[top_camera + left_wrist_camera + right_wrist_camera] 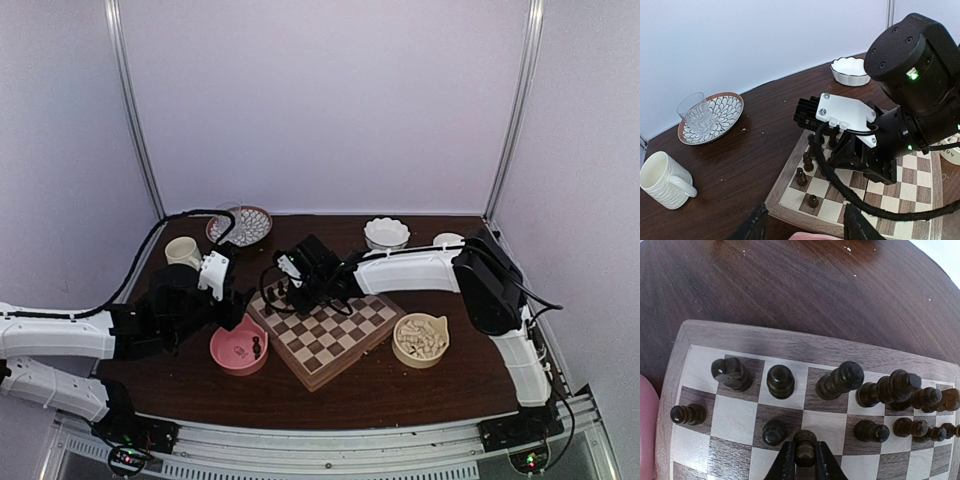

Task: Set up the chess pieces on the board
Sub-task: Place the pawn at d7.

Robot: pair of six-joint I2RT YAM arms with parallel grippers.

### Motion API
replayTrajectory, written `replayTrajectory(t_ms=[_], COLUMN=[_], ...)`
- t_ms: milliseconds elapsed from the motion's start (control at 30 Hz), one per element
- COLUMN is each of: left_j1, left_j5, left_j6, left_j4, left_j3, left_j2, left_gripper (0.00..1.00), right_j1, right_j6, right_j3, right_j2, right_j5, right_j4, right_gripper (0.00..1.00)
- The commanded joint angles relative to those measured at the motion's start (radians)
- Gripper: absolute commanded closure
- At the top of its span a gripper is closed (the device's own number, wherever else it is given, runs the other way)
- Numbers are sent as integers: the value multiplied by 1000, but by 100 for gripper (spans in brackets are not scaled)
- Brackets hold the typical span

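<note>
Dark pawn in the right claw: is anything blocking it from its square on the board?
Nothing visible does. The right claw grips the pawn over a light square that looks free; the neighbouring pawns stand beside that gap, not in it.

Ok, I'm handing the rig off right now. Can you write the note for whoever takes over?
Right claw: shut on a dark pawn, low over the second row of the board, between pawns already standing.
Left claw: open and empty, near the pink bowl.
Done: many dark pieces stand in two rows along the board's far-left edge.
Left: release this pawn, place the two dark pieces lying in the pink bowl, then set up the cream pieces, all in the tan bowl.
</note>
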Motion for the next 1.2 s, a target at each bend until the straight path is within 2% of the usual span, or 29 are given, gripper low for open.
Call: replayTrajectory(t_ms=[0, 467, 700, 1167], left_j1=[4, 4, 4, 4], left_j5=[-6, 0, 2, 4], left_j6=[9, 8, 7, 6], left_j4=[30, 29, 29, 29], left_j3=[1, 2, 2, 4], left_j2=[-6, -6, -5, 0], left_gripper=[48, 48, 48, 48], right_j1=[-11, -22, -23, -25], right_j6=[-13, -6, -14, -25], right_j3=[37, 47, 52, 74], right_j2=[20, 31, 33, 42], right_j5=[17, 4, 1, 14], right_j4=[-9, -6, -5, -17], right_gripper=[85, 81, 84, 83])
